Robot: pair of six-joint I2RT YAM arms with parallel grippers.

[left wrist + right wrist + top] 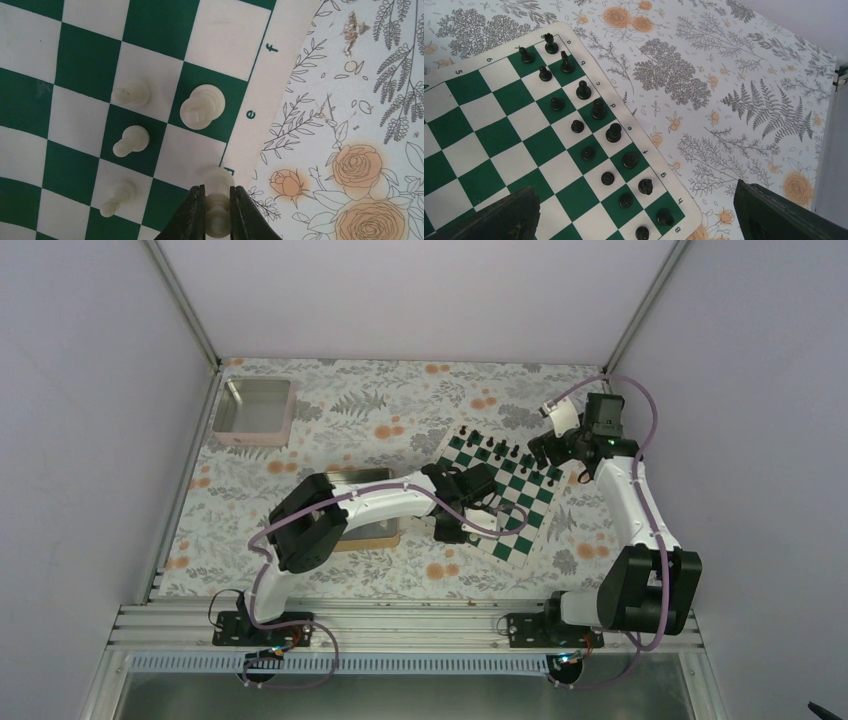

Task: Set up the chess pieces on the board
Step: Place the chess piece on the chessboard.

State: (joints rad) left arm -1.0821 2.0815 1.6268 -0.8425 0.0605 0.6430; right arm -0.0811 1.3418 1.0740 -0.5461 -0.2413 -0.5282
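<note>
Small glossy cream chess piece (pixel 218 216) in left hand (pixel 217 191), at green-and-white board (pixel 85 60) edge

My left arm stretched to the near left edge of the board (pixel 525 510), and my left gripper (pixel 216 189) was pinched tight on a white piece (pixel 218 220). My right gripper (pixel 545 447) hung over the board's far right corner, jaws spread wide.

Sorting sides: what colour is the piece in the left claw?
Cream-white; the piece sits in the left claw, clearest in the left wrist view.
</note>
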